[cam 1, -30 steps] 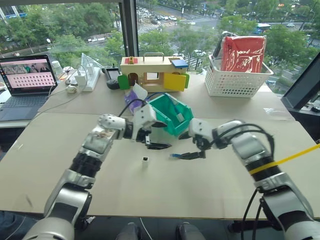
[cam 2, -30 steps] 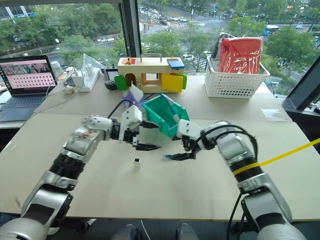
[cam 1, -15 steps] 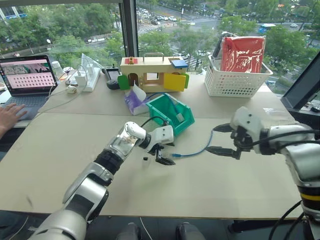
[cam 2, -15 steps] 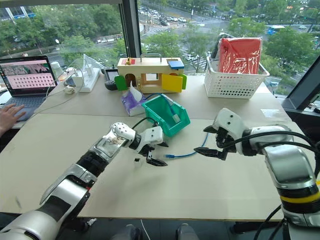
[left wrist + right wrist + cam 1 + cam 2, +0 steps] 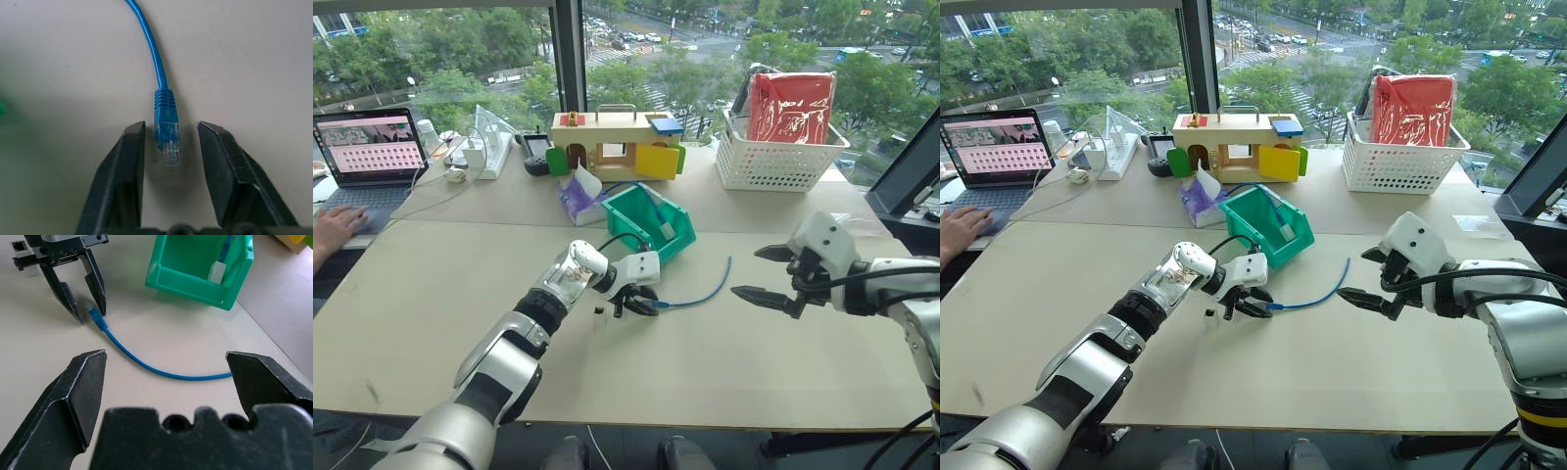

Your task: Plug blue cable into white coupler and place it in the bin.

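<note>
The blue cable (image 5: 700, 297) lies curved on the table, in front of the teal bin (image 5: 677, 238). My left gripper (image 5: 644, 305) is low at the cable's near plug (image 5: 166, 139). Its two fingers (image 5: 128, 161) stand either side of the plug, with a narrow gap on each side. The white coupler (image 5: 597, 310) sits on the table just left of that gripper. My right gripper (image 5: 746, 272) hovers wide open to the right of the cable's far end, holding nothing. The right wrist view looks over the cable (image 5: 146, 364) toward the left gripper (image 5: 88, 308) and the bin (image 5: 195, 279).
At the back stand a wooden box with coloured doors (image 5: 612, 145), a white lattice basket (image 5: 773, 162) with a red bag, and a purple tissue pack (image 5: 576, 201). A laptop (image 5: 367, 157) with a person's hand (image 5: 335, 223) is far left.
The right gripper drew away to the right, open. The left gripper came down to the plug end and its fingers narrowed around it.
</note>
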